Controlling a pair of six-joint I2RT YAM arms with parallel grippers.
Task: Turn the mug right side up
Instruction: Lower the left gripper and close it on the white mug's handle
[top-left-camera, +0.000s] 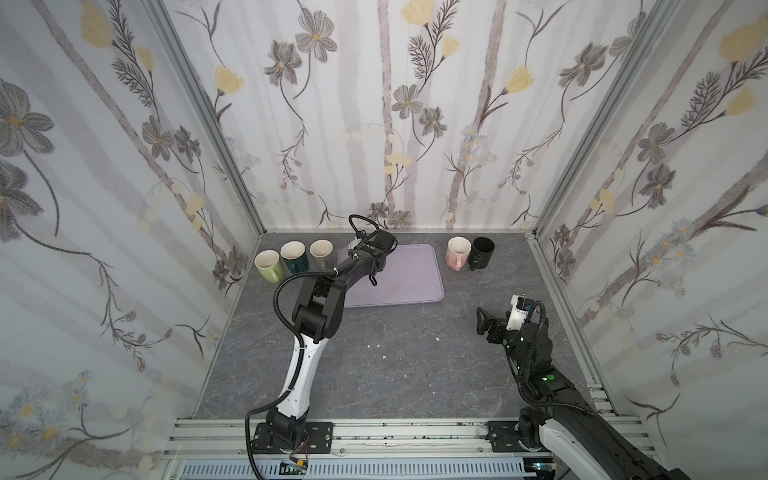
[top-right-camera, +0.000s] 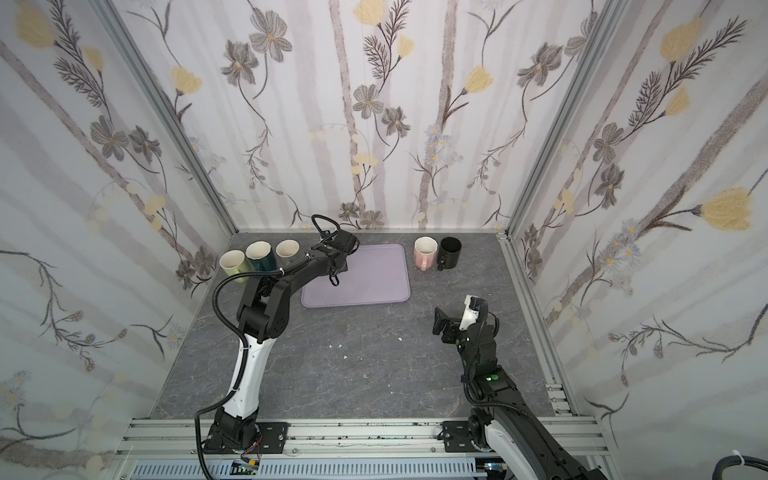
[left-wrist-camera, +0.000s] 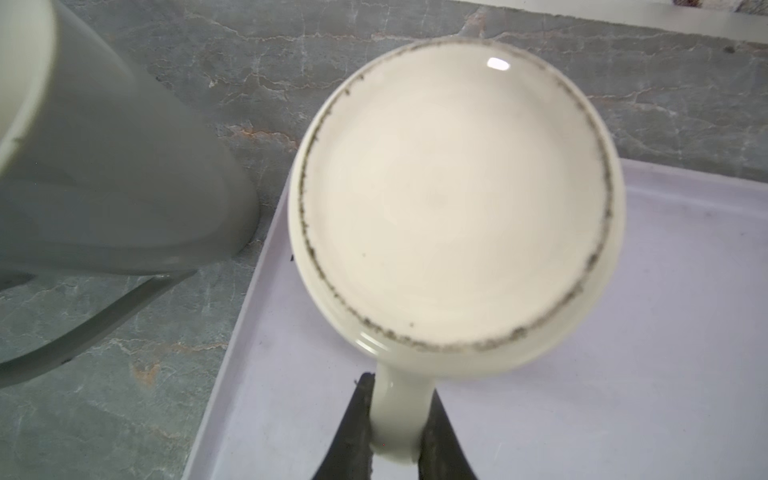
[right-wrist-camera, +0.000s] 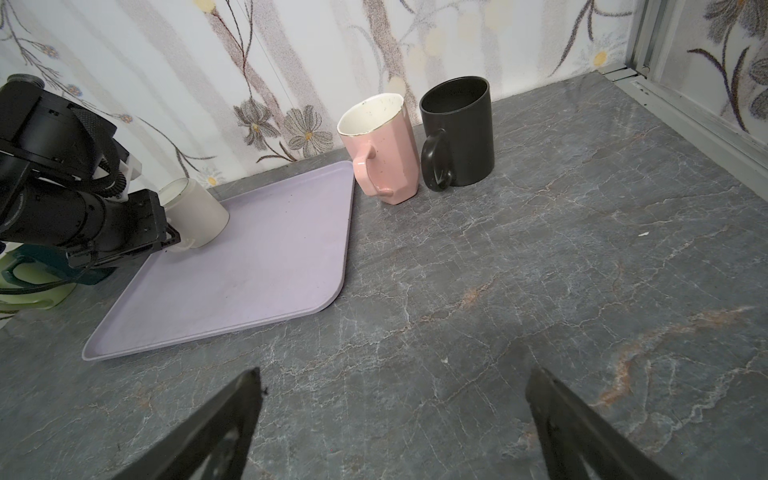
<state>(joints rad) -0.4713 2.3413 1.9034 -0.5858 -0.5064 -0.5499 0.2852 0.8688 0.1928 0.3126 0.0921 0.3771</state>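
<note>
Left wrist view puts the cream ceramic mug (left-wrist-camera: 457, 199) directly ahead of your left gripper (left-wrist-camera: 397, 419). You are looking onto its flat glazed base, ringed by a dark scuffed line, so it stands mouth down. Its looped handle (left-wrist-camera: 395, 399) runs back between the two black fingers (left-wrist-camera: 353, 432), which press on it from either side, so the jaws are drawn in narrow and clamped on that handle. Beneath mug and gripper lies the lavender plastic tray (left-wrist-camera: 623, 332), with the mug near one of its corners. You cannot tell from this view whether the rim sits flat on the tray. Just to the gripper's side, off the tray on the grey marbled tabletop (left-wrist-camera: 124, 395), stands a grey mug with a cream inside (left-wrist-camera: 124, 178), close to the cream one but apart from it. In a top view, a dark teal mug (top-left-camera: 297, 264) and a pale green mug (top-left-camera: 270, 268) carry that row on, farther from your gripper than the grey mug, all mouth up. Your right gripper (right-wrist-camera: 395, 370) hangs over bare tabletop with its fingers spread wide and nothing between them. Ahead of it and well apart, a pink faceted mug (right-wrist-camera: 386, 153) and a black cylindrical mug (right-wrist-camera: 461, 133) stand upright side by side, just beside the tray's corner, handles turned toward that gripper.
</note>
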